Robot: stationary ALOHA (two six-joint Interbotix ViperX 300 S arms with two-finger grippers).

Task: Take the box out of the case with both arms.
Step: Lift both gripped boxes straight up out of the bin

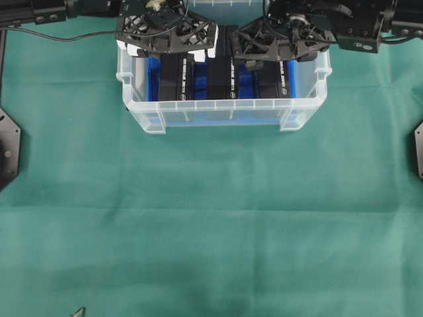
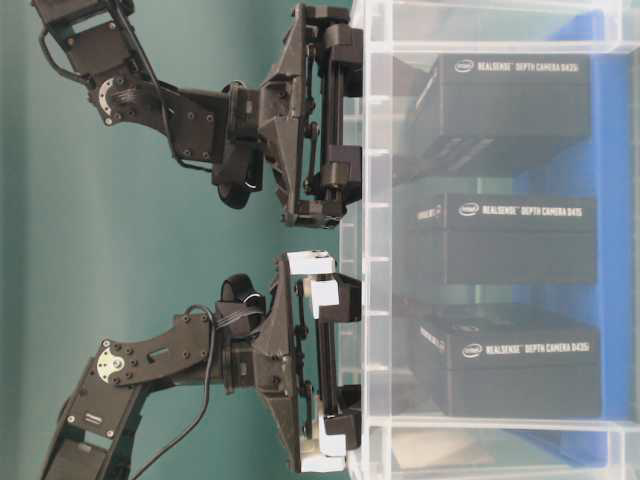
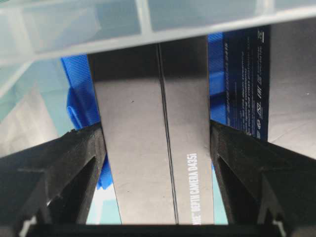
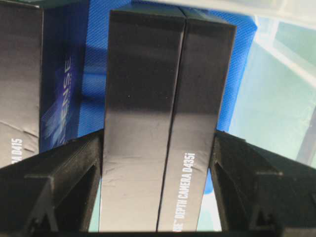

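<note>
**Boxes on edge in the case, one in each gripper**

Cardboard is what these look like: three black camera cartons, rigid and probably light, with smooth faces that could slip if squeezed weakly and dent if squeezed hard. The broad flat sides are the sensible place to hold them, near the upper edge, and that is where the grippers sit.

The left box (image 1: pixel 175 76), middle box (image 1: pixel 221 72) and right box (image 1: pixel 274 82) stand on their narrow edges, side by side with gaps between them. In the overhead view each long axis runs from 12 to 6 o'clock, and the printed ends face 6 o'clock.

They rest on the blue lining (image 1: pixel 153 79) of the clear case (image 1: pixel 225 104), which sits at 12 o'clock on the green cloth (image 1: pixel 211 218).

The left gripper (image 3: pixel 155 148) reaches down over the left box. Its wrist view shows a finger pressed against each broad side, at 9 and 3 o'clock, so it appears clamped on that box. The right gripper (image 4: pixel 158 148) holds the right box the same way. The middle box is untouched.

A straight upward lift should clear the rim; any tilt risks catching the neighbouring box or the case wall.
</note>
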